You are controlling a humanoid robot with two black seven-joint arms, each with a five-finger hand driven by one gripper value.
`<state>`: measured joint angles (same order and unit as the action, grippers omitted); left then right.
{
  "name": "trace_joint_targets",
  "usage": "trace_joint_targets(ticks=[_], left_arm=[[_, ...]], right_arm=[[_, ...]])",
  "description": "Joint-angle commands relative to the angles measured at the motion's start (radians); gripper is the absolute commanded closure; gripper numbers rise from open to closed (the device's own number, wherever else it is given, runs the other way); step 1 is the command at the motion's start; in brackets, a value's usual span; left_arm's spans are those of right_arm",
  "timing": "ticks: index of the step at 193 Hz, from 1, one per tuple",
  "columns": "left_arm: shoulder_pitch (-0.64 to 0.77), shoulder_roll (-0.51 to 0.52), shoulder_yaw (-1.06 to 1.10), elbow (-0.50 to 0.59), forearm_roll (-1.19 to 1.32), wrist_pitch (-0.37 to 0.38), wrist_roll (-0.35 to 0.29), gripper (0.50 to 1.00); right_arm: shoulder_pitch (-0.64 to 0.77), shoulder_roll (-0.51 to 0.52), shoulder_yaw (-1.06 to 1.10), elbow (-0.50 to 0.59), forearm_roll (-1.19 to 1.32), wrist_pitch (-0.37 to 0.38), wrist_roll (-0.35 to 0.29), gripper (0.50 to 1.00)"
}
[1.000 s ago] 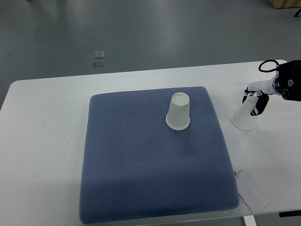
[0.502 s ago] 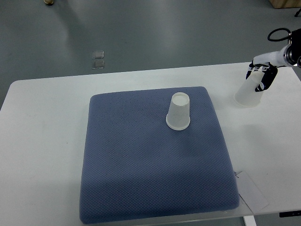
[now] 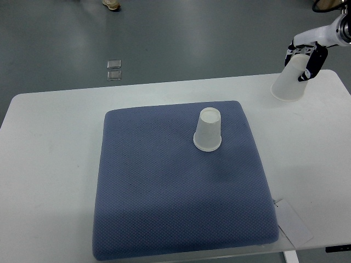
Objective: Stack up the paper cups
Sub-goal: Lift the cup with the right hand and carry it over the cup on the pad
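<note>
1. Top view: right robot hand grasped an inverted cup, raised at the table's far right.
2. Target cup stood inverted on the pad, left of and nearer than the hand.

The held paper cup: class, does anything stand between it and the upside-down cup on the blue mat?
Nothing visible does. The right hand grips the held cup; only bare white table and blue mat separate it from the upside-down cup.

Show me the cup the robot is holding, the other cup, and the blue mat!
held cup [image 3: 288, 83], top view, its side wall
cup on the mat [image 3: 208, 131], top view, its side
blue mat [image 3: 164, 203], top view, bare middle
</note>
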<state>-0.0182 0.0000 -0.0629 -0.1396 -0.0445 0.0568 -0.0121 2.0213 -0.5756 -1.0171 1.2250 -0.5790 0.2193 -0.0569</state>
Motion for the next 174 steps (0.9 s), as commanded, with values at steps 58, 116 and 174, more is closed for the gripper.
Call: trace_joint_targets(ticks=[58,116,174], left_arm=[[0.0,0.0,0.0,0.0,0.0,0.0,0.0,0.5],[0.0,0.0,0.0,0.0,0.0,0.0,0.0,0.5],[0.0,0.0,0.0,0.0,0.0,0.0,0.0,0.5]], right_arm=[[0.099,-0.006,0.0,0.036,0.008,0.028,0.002,0.828],[0.175,0.017,0.026,0.097,0.108,0.025,0.006,0.826],[0.177,0.126,0.071,0.097,0.196,0.009,0.009,0.826]])
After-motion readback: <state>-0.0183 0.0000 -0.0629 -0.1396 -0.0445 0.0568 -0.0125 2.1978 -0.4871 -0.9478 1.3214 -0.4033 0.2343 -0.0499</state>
